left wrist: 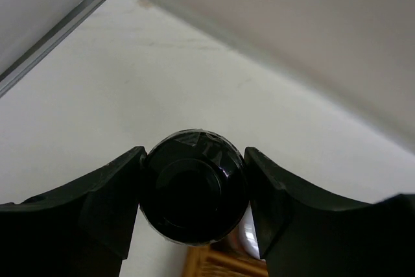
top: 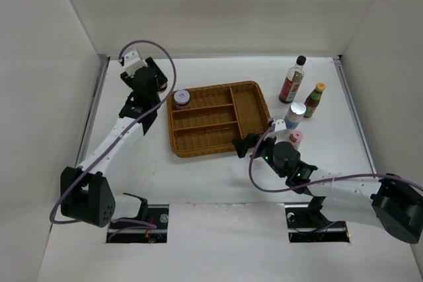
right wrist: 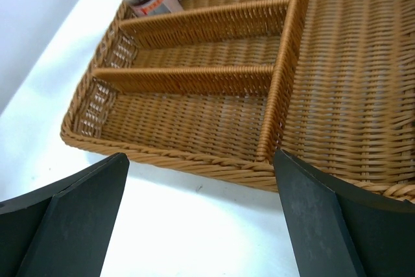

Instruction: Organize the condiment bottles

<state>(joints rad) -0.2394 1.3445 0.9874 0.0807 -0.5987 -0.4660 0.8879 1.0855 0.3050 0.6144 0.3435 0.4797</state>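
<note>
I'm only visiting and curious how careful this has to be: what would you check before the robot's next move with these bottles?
1. Left end effector shut on the small black-capped bottle: ok, the fingers press the cap from both sides.
2. Right end effector open and holding nothing: ok.
3. Room in the wicker tray: ok, only the white-lidded jar sits in its far left corner.
4. Waiting bottles upright right of the tray: ok, for the tall dark-sauce bottle, yellow-capped bottle, silver-capped bottle and pink-capped shaker.
5. Gripped bottle lifted off the table: cannot tell, the arm hides it from above.
</note>
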